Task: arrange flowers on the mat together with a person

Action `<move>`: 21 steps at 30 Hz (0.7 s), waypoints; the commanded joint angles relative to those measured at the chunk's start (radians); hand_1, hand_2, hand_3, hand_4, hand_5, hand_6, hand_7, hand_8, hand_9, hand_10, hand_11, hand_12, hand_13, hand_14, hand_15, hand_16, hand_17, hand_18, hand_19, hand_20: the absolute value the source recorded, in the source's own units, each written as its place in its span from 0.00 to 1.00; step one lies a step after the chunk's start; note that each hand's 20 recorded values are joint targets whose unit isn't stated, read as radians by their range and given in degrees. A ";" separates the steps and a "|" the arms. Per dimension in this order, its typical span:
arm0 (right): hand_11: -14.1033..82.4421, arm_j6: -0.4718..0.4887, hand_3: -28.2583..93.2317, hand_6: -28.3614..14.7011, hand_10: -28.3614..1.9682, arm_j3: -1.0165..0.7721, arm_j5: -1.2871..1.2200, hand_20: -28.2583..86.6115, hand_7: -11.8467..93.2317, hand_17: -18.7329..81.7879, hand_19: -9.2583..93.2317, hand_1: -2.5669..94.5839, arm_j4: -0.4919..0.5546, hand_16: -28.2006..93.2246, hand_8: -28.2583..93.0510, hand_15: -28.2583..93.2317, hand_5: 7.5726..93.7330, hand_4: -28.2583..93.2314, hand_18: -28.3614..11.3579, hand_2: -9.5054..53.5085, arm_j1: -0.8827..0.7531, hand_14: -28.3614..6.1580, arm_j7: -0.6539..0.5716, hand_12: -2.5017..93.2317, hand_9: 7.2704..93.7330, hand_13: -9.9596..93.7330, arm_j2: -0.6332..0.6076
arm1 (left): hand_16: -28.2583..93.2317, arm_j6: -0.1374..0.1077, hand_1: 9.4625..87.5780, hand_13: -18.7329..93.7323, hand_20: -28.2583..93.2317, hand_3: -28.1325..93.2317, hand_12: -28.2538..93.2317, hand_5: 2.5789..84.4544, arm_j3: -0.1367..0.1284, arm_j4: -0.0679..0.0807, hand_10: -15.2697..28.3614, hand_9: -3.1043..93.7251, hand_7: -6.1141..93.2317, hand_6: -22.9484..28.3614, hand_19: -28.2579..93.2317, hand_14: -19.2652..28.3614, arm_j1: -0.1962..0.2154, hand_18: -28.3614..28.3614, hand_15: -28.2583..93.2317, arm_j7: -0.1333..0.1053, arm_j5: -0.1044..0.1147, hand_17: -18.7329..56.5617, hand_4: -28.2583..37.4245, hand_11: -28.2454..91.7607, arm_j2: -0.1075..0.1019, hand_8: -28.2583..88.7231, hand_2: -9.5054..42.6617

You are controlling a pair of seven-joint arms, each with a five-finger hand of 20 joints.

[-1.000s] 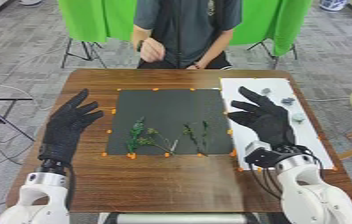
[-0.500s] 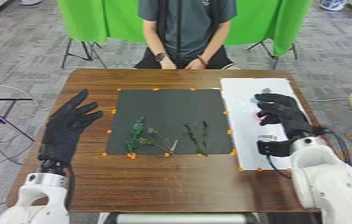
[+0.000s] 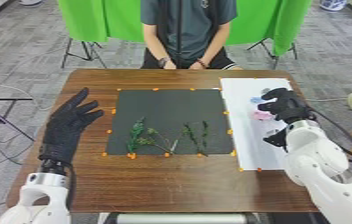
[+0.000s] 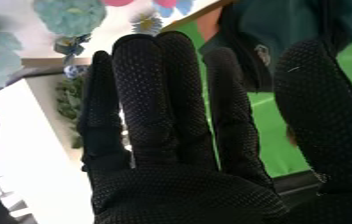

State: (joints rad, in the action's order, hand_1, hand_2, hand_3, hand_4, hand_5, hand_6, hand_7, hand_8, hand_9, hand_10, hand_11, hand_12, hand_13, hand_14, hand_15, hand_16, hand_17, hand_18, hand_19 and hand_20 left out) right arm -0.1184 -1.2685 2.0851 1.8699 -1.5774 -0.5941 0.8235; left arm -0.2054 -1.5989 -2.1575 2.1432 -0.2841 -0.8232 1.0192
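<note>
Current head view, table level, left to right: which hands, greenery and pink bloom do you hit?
Left hand → leafy green sprig → thin branching sprig → two slim green stems → pink flower → right hand.

Across the head view's middle, dark grain is streaking the brown table (image 3: 177,187), orange spots (image 3: 132,156) are edging the dark grey mat (image 3: 168,107), and green is colouring the sprigs (image 3: 137,134). At right, a pink flower (image 3: 262,115) is brightening the white sheet (image 3: 254,150). Black is covering the left hand (image 3: 66,122) and right hand (image 3: 284,106), pale dots patterning the latter.
</note>
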 commanded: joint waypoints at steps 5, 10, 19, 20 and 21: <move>0.62 0.086 0.88 0.73 0.44 0.098 0.124 0.42 0.31 0.41 0.80 0.37 -0.098 0.35 0.12 0.78 0.55 0.05 0.10 0.05 0.072 0.44 -0.034 0.23 0.65 0.70 -0.024 | 0.17 -0.005 0.16 0.42 0.38 0.86 0.31 0.44 0.008 0.004 0.77 0.42 0.15 0.56 0.66 0.98 -0.023 0.96 0.63 0.002 0.003 0.15 0.00 0.41 0.001 0.18 0.29; 0.61 0.116 0.88 0.74 0.45 0.138 0.170 0.42 0.31 0.41 0.80 0.38 -0.132 0.36 0.12 0.77 0.57 0.05 0.10 0.03 0.093 0.45 -0.019 0.23 0.66 0.71 -0.021 | 0.17 -0.003 0.16 0.42 0.38 0.87 0.31 0.44 0.007 0.004 0.77 0.42 0.15 0.56 0.66 0.98 -0.024 0.97 0.63 0.003 0.002 0.15 0.00 0.41 0.002 0.17 0.29; 0.47 -0.034 0.82 0.78 0.64 0.245 0.305 0.43 0.33 0.43 0.79 0.52 -0.208 0.38 0.19 0.70 0.74 0.01 0.20 0.00 0.134 0.58 0.019 0.34 0.80 0.78 -0.032 | 0.17 -0.004 0.16 0.42 0.38 0.87 0.31 0.44 0.013 0.008 0.77 0.42 0.15 0.56 0.66 0.98 -0.033 0.97 0.63 -0.004 0.009 0.15 0.00 0.41 -0.007 0.17 0.29; 0.42 -0.050 0.80 0.79 0.68 0.250 0.312 0.43 0.33 0.44 0.80 0.55 -0.210 0.39 0.20 0.70 0.79 0.00 0.22 0.00 0.134 0.61 0.020 0.38 0.85 0.80 -0.034 | 0.17 -0.003 0.16 0.42 0.38 0.87 0.31 0.44 0.013 0.008 0.77 0.42 0.15 0.56 0.66 0.98 -0.033 0.97 0.63 -0.003 0.010 0.15 0.00 0.41 -0.006 0.17 0.29; 0.40 -0.064 0.79 0.79 0.70 0.252 0.320 0.44 0.33 0.45 0.80 0.57 -0.212 0.40 0.21 0.69 0.82 0.00 0.23 0.00 0.133 0.63 0.021 0.40 0.88 0.82 -0.035 | 0.17 -0.003 0.16 0.42 0.38 0.86 0.31 0.44 0.012 0.008 0.77 0.42 0.15 0.56 0.66 0.98 -0.034 0.97 0.63 0.000 0.008 0.15 0.00 0.41 -0.004 0.17 0.29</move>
State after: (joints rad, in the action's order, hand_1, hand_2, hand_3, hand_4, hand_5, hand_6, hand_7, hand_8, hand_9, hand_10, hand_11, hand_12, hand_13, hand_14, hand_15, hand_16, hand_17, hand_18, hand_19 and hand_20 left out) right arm -0.0768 -1.0413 2.3751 1.6794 -1.4375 -0.5937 0.8015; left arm -0.2053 -1.5909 -2.1556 2.1112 -0.2875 -0.8209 1.0153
